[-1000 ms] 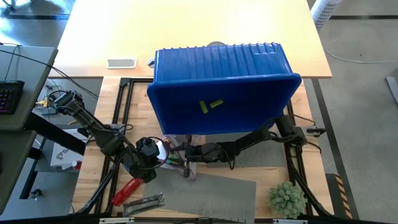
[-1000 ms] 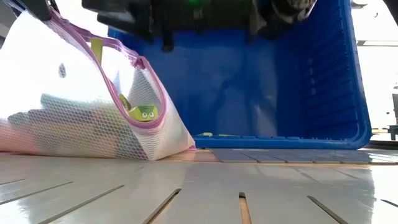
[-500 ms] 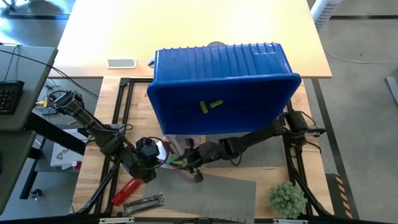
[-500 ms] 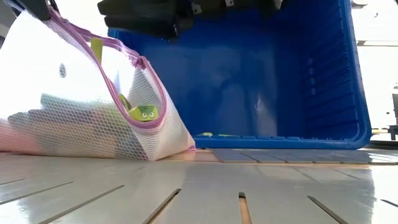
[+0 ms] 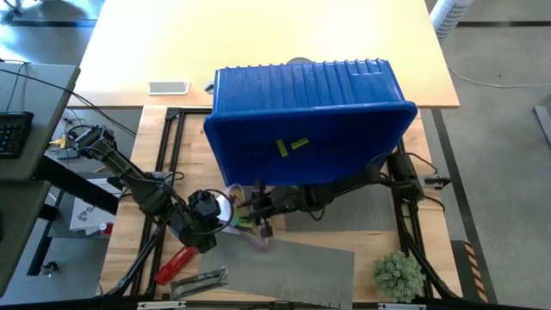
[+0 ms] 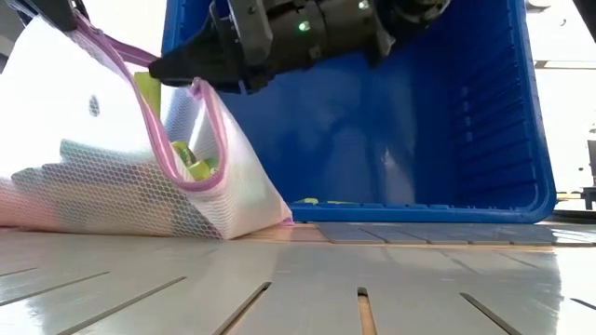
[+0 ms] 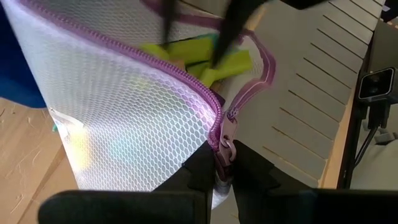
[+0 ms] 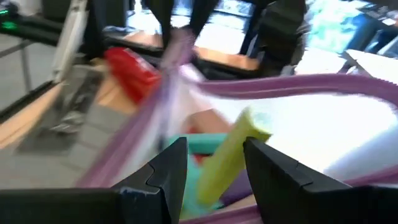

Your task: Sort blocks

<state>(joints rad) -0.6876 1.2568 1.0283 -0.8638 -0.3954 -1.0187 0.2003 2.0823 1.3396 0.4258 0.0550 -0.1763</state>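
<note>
Nearest me, the left jaws (image 7: 224, 163) are clenched on the purple zipper edge (image 7: 219, 118) of a white mesh bag (image 6: 112, 177), holding its mouth up, I'd guess so the other arm can reach in. The right jaws (image 8: 214, 163) hang part-open at that mouth, straddling a lime block (image 8: 227, 160) without clearly grasping it; more blocks (image 7: 205, 59) lie inside the bag. Beyond, two lime blocks (image 5: 291, 145) rest in the blue bin (image 5: 362, 142) on the worktop (image 5: 129, 207).
</note>
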